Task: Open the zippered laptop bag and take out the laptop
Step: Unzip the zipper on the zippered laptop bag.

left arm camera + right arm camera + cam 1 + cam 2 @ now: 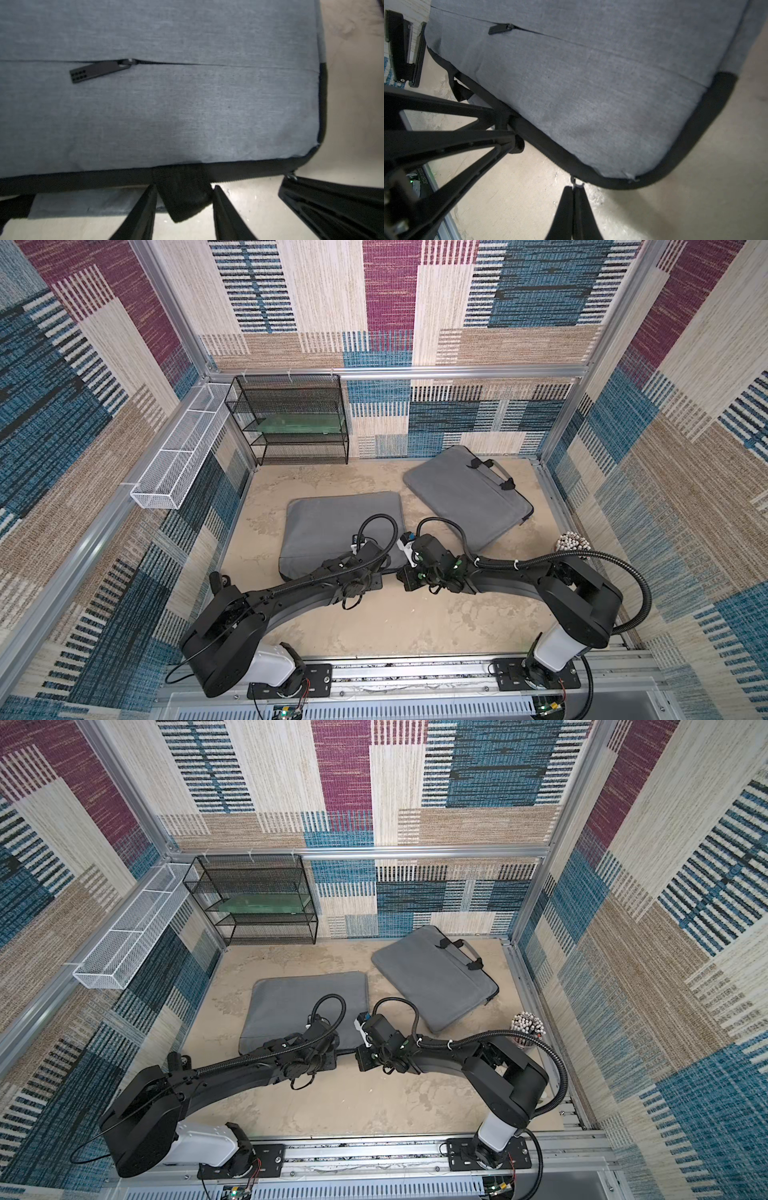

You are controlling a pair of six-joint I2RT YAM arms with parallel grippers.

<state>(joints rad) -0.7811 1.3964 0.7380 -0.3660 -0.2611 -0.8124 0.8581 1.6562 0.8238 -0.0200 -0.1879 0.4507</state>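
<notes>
Two jaws at laptop bag [187,104] edge | left jaws open, straddling handle strap [182,193] | right jaws closed on zipper pull [577,182]

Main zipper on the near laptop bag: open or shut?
Shut, as far as visible: black zipper band on the laptop bag lies closed; right gripper pinches the zipper pull.

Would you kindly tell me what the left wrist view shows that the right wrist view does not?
Only the left wrist view: the black webbing strap sitting between the left pincer's spread fingers. Only the right wrist view: a black stapler on the table. Both: the grey fabric laptop bag, its black pocket zipper tab, and the right pincer shut on the small metal zipper ring.
</notes>
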